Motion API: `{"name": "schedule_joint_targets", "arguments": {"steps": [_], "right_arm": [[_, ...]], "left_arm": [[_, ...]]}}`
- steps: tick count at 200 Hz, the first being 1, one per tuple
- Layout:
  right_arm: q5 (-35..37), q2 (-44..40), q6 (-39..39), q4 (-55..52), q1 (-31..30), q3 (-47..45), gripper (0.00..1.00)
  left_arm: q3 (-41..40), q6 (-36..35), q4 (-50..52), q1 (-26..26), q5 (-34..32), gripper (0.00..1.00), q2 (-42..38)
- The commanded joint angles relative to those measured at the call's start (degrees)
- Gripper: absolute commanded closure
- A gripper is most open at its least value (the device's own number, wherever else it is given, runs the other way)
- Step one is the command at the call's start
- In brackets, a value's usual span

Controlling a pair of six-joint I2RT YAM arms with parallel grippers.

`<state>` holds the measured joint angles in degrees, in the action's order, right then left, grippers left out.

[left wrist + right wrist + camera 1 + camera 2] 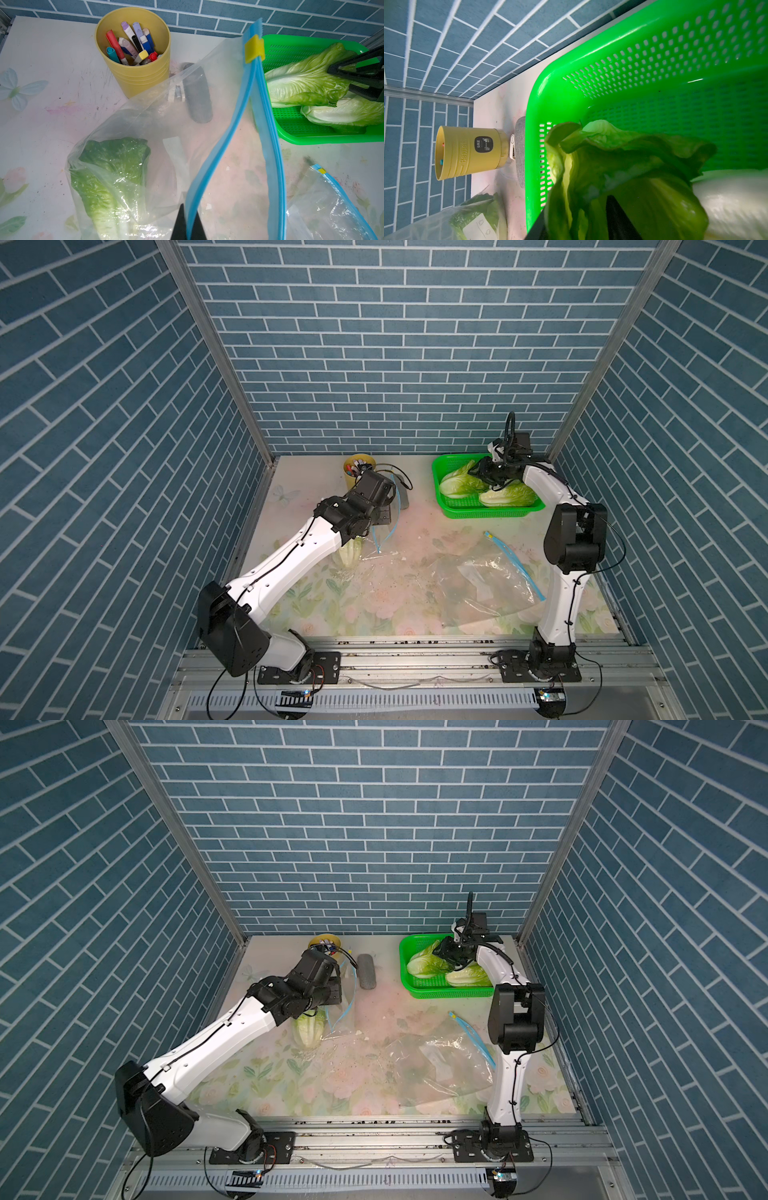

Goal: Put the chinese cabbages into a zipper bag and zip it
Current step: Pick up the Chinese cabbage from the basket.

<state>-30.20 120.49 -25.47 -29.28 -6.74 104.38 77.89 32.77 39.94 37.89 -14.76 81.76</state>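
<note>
My left gripper (188,224) is shut on the blue zip rim of a clear zipper bag (207,87), holding its mouth up and open. One chinese cabbage (110,176) lies inside that bag, and in a top view it shows beside the left arm (351,551). Two more cabbages lie in the green basket (490,512): one (457,483) towards the left and one (507,495) at the right. My right gripper (579,224) reaches into the basket, its jaws closing on the leafy end of the left cabbage (623,166).
A second zipper bag (486,580) lies flat on the floral table near the right arm's base. A yellow cup of pens (359,466) and a grey oblong object (367,971) stand at the back. Brick-patterned walls close in three sides.
</note>
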Motion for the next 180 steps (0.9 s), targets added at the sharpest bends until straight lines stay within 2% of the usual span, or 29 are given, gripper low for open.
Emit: {"name": "schedule_joint_targets", "arguments": {"steps": [1,19,29,45,64,136,180], "right_arm": [[-0.1,1.1,1.7,0.6,0.0,0.0,0.62],[-0.1,0.7,1.7,0.8,-0.1,-0.2,0.82],[0.0,0.4,1.6,1.2,-0.1,-0.4,0.87],[0.0,-0.1,1.4,1.3,0.0,-0.3,0.9],[-0.2,-1.3,1.1,1.8,-0.1,-0.3,1.0],[2.5,-10.6,-1.1,6.0,-0.4,-5.0,1.0],[7.0,-18.5,-2.3,7.6,-2.1,-9.7,1.0]], "left_arm": [[1.5,0.0,0.8,0.3,-0.7,1.0,0.2],[1.5,-0.1,0.7,0.3,-0.8,1.0,0.2],[1.6,-0.3,0.9,0.4,-1.0,1.0,0.1],[2.1,-0.6,1.3,0.4,-1.3,1.0,0.1],[2.4,-0.8,1.7,0.3,-1.1,1.0,-0.3],[4.0,-3.2,4.6,0.3,0.8,1.0,-0.2],[3.4,-3.9,4.3,0.4,1.3,1.0,-0.3]]}}
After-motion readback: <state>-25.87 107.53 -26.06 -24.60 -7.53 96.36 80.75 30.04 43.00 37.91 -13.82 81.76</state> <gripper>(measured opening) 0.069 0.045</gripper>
